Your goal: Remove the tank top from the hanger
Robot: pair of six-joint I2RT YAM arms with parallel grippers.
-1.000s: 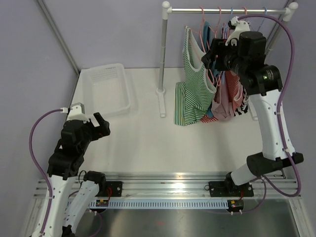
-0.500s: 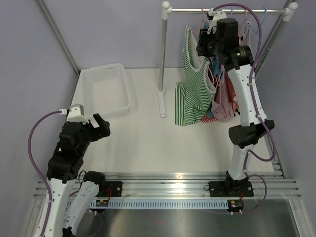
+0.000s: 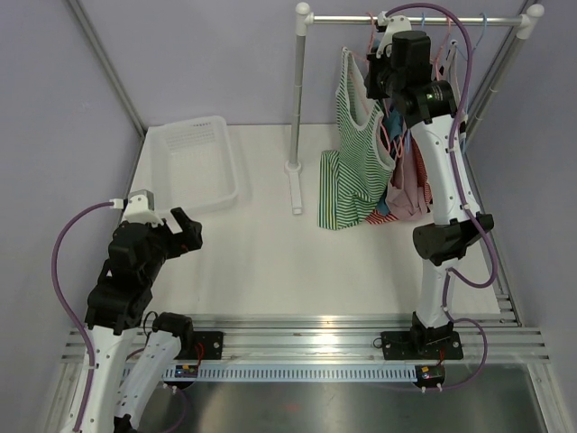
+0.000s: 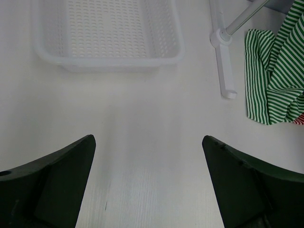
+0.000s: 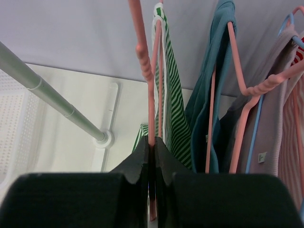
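Note:
The green-and-white striped tank top hangs from a pink hanger at the left end of the rail, its hem resting on the table. High by the rail, my right gripper is shut on that hanger's thin pink wire. In the right wrist view the fingertips pinch the wire, with the striped tank top just right of it. My left gripper hovers well above the table at the near left, open and holding nothing. The tank top's hem shows at the far right of the left wrist view.
A white perforated basket sits at the back left. The rack's post and foot stand left of the clothes, below the rail. A teal garment and red-striped and pink garments hang on further hangers right of the tank top.
My right arm has swung left beside the rail, and its jaws have closed on the pink hanger. The left arm has stayed still.

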